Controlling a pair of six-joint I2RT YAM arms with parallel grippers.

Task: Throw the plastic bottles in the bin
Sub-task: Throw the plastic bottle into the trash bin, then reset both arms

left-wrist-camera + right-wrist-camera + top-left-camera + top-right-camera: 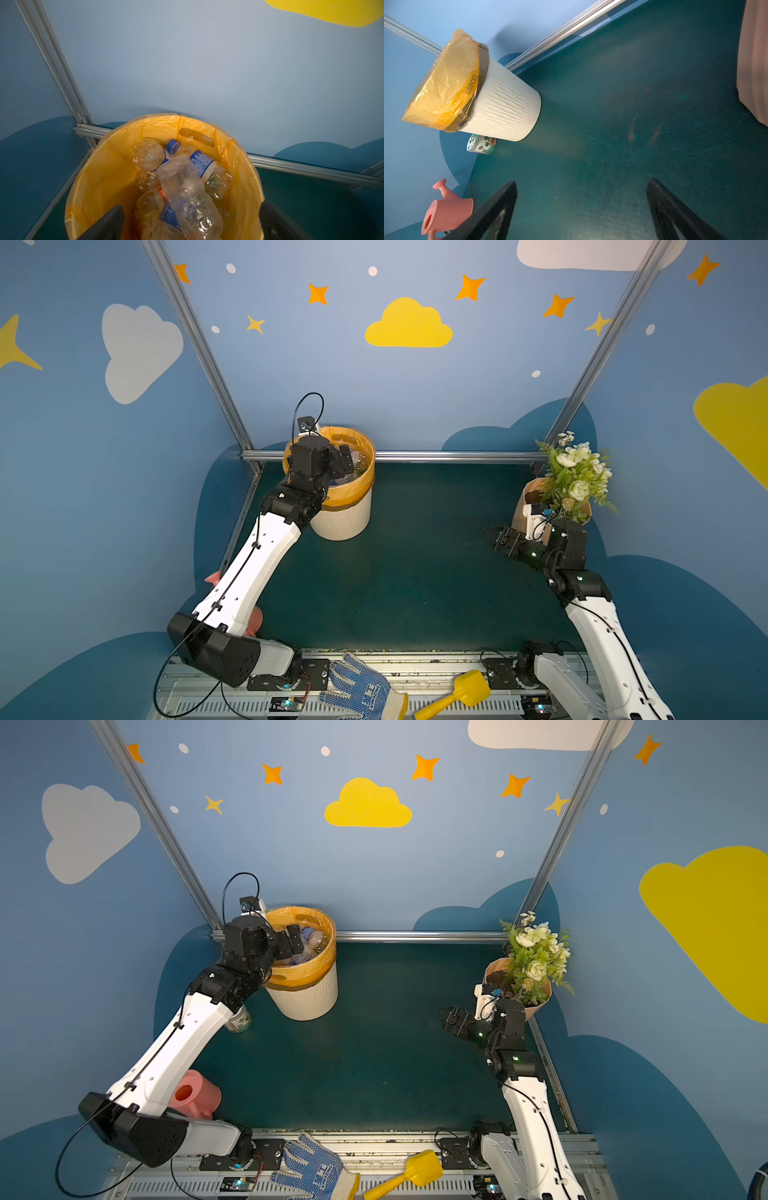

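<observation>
the plastic bottles [187, 197] lie heaped inside the bin [345, 518], which stands at the bench's [415, 572] far left corner. most are clear and crumpled, some with blue labels, and one blue cap shows. the topmost bottle looks slightly smeared, so it may not have settled. no bottle shows on the open bench surface in either top view, so the task looks close to done, though the left arm hides part of the left edge.

these bottles should be very light, thin-walled and springy. they are slick where bare and would dent under pressure. a hold across the mid-body or the stiffer neck would suit best.

the left gripper [293, 942] hangs directly above the bin's mouth, jaws spread wide with nothing between them. the heap sits below it, apart from the fingers [108, 222]. the right gripper [500, 539] hovers over the bench near the right edge, well apart from the bin, jaws also wide and empty.

a jar [481, 144] stands just beside the bin. a pink watering can [195, 1096] sits by the left edge, and a flower pot [536, 1002] at the right edge.
</observation>
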